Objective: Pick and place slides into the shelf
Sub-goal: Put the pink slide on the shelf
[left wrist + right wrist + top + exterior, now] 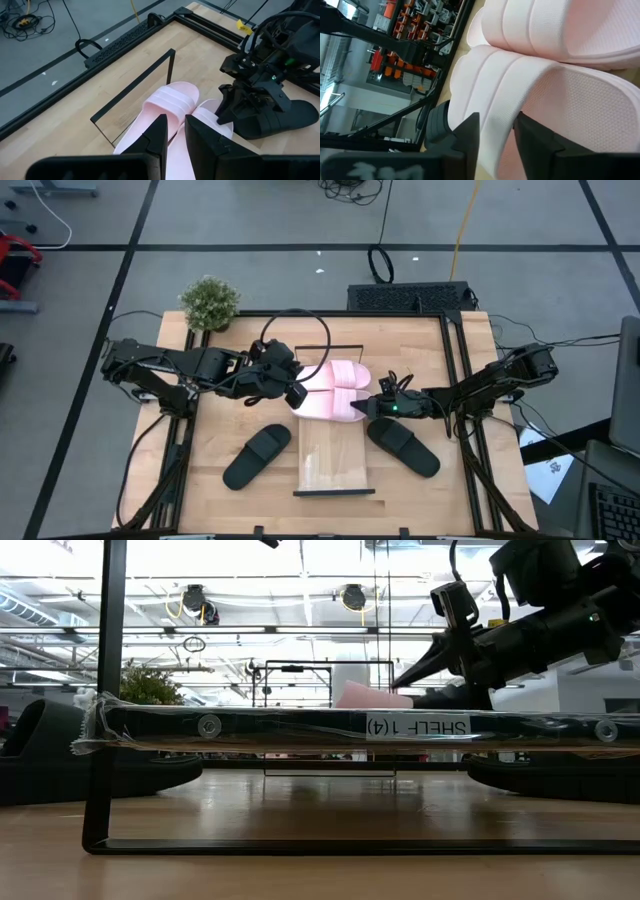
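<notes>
On the left, one black slide point(256, 456) lies on the tabletop point(215, 430) beside the shelf point(335, 462). The left gripper point(296, 395) hovers over a pink slide point(340, 374) at the shelf's far end, beside its twin point(333, 406) (two pink, two black). The right gripper point(362, 408) is at the twin's strap; the second black slide point(403, 445) lies right. Grey floor surrounds.

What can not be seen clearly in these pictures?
- High view: the heels of the pink slides are hidden under the left end effector.
- Low view: the shelf edge hides the pink slides; only a corner shows.
- Right wrist view: only part of one black slide shows.
</notes>
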